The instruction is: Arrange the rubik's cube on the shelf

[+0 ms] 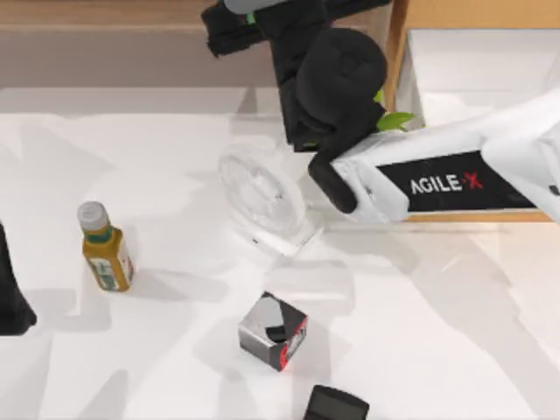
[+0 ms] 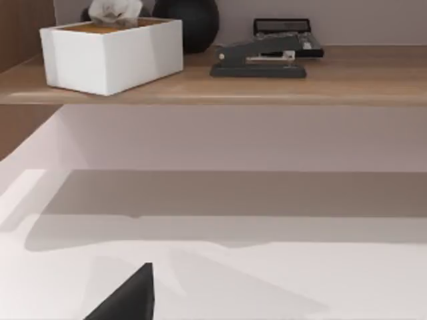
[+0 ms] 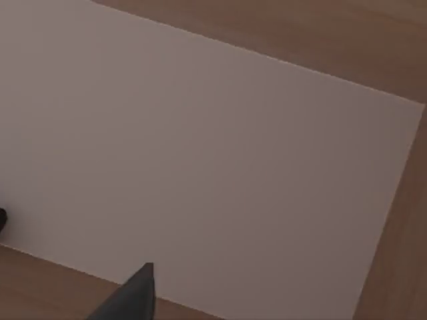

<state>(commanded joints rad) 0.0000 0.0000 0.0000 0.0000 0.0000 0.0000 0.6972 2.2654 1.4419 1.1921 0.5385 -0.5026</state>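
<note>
My right arm (image 1: 437, 179) reaches from the right across the table to the back. Its black gripper (image 1: 232, 35) hovers over the shelf (image 1: 105, 13), a long light-brown ledge with a grey-brown panel below. The rubik's cube is hidden; a small green patch shows at the gripper's edge, and I cannot tell what it is. In the right wrist view one dark fingertip (image 3: 133, 297) stands before a white surface framed in wood. My left arm (image 1: 10, 302) stays parked at the table's left edge. The left wrist view shows the shelf (image 2: 347, 83) from the front.
A clear fan (image 1: 262, 188) stands mid-table, with a capped yellow bottle (image 1: 105, 249) to the left. A grey, black and red box (image 1: 273, 331) and a dark object (image 1: 337, 404) lie near the front. An open wooden drawer (image 1: 398, 52) is back right. The shelf carries a white tissue box (image 2: 110, 57), a stapler (image 2: 260, 61) and a calculator (image 2: 283, 28).
</note>
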